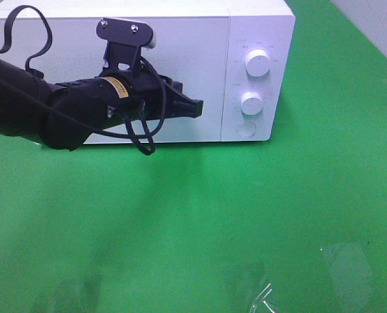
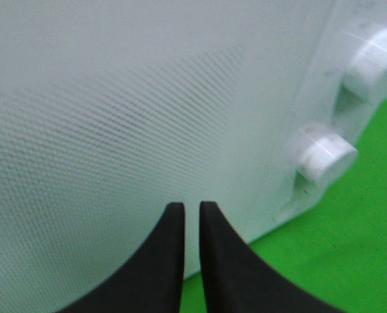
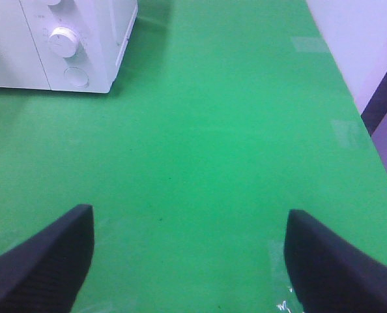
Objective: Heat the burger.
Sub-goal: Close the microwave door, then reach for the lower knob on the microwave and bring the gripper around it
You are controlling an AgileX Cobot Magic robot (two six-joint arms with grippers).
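One white microwave on a green table, door closed
Left gripper hangs in front of the microwave door at centre frame in the high view, just left of the two white knobs; its black fingers are all but pressed together, a thin slit between them, nothing pinched, and whether they touch the door cannot be told. Right gripper is spread wide and empty over the table, the microwave at the upper left of its view. Where the burger is cannot be told from these views
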